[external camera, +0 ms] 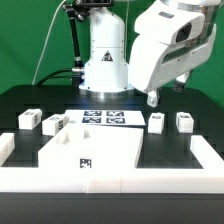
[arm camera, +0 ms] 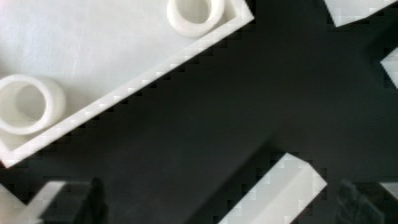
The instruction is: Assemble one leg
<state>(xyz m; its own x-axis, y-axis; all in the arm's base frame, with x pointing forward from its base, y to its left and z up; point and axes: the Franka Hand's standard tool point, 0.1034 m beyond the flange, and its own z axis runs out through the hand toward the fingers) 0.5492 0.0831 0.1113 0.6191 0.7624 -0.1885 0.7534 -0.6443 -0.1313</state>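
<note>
You see the leg (external camera: pixel 157 122) as a small white block on the dark table (external camera: pixel 20 98), toward the exterior view's right; its tag is too small to read. A second leg (external camera: pixel 184 121) sits near it, and 2 more, a third leg (external camera: pixel 55 123) and a fourth leg (external camera: pixel 28 120), lie left of the marker board (external camera: pixel 105 117). The gripper (external camera: pixel 152 99) hangs just above the leg, apart from it. In the wrist view its blurred fingers (arm camera: pixel 63 200) stand spread, released, with nothing grasped. The white oblong (arm camera: pixel 294 192) there is too blurred to identify. The big white panel (external camera: pixel 100 145) is cut off in the wrist view, showing 2 round sockets (arm camera: pixel 27 100). Bare table separates it from the leg.
</note>
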